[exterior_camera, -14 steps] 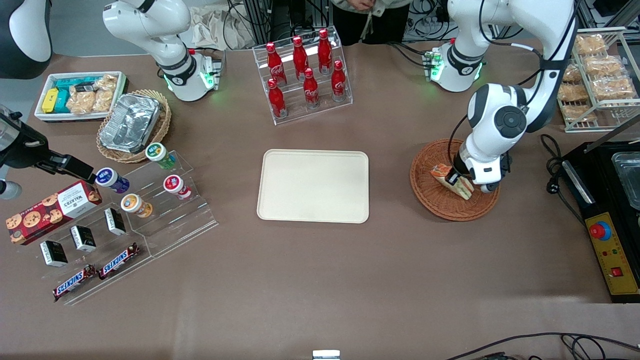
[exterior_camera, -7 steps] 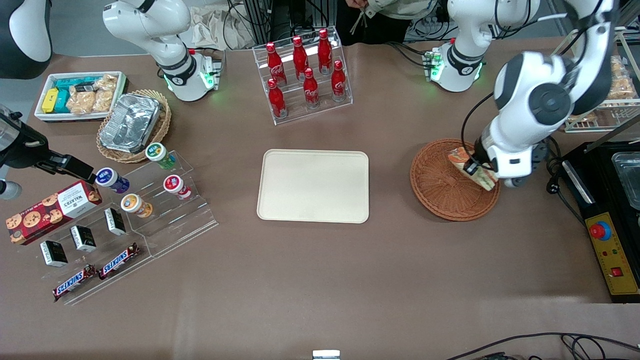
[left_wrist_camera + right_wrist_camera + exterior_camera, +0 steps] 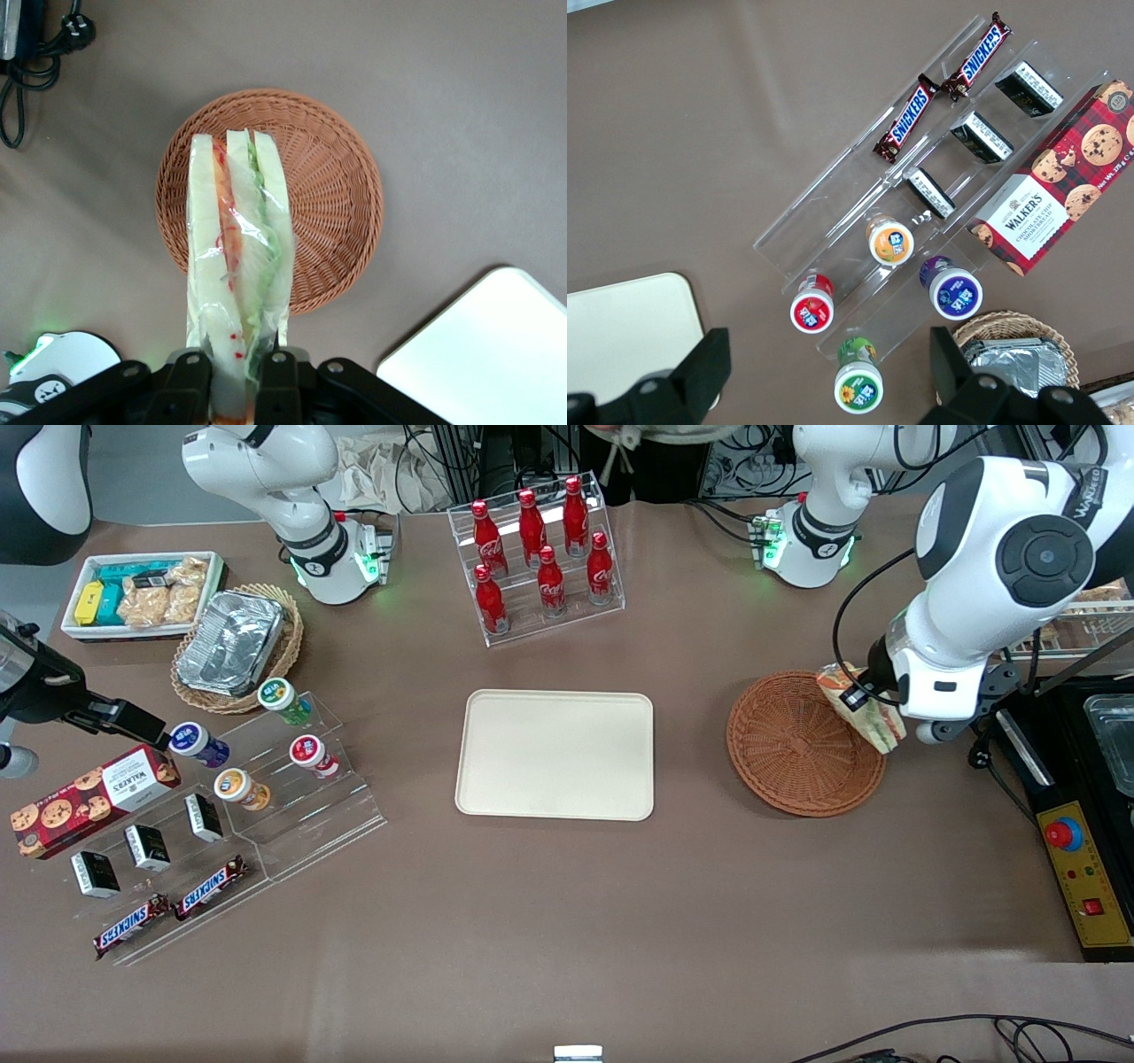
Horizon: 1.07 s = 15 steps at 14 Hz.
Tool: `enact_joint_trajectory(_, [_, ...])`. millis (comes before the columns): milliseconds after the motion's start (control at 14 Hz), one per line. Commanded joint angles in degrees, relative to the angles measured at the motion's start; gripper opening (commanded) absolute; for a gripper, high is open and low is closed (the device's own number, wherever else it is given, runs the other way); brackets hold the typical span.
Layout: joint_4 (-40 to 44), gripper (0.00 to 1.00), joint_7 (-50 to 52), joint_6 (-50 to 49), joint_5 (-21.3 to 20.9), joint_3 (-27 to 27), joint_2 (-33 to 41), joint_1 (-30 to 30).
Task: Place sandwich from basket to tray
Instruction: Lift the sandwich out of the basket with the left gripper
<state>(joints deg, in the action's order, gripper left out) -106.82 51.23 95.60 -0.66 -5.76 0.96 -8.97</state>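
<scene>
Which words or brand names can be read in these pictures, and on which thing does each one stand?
"SNICKERS": on the two chocolate bars.
"WALKERS": on the red cookie box; its smaller print is unreadable.
Bottle and cup lid labels: too small.
Sandwich, held by the gripper above the basket: no text.
</scene>
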Motion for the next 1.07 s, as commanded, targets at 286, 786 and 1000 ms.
enact_joint_trajectory(286, [0.65, 0.00, -6.71, 0.73, 2.68, -7.15, -1.05, -0.78])
enact_joint_trajectory(786, [0.20, 0.07, -9.92, 11.70, 2.50, -11.99, -6.39, -2.63])
enact_joint_trajectory(1000, [0.38, 0.00, -10.44, 15.92, 2.51, -13.40, -11.31, -4.82])
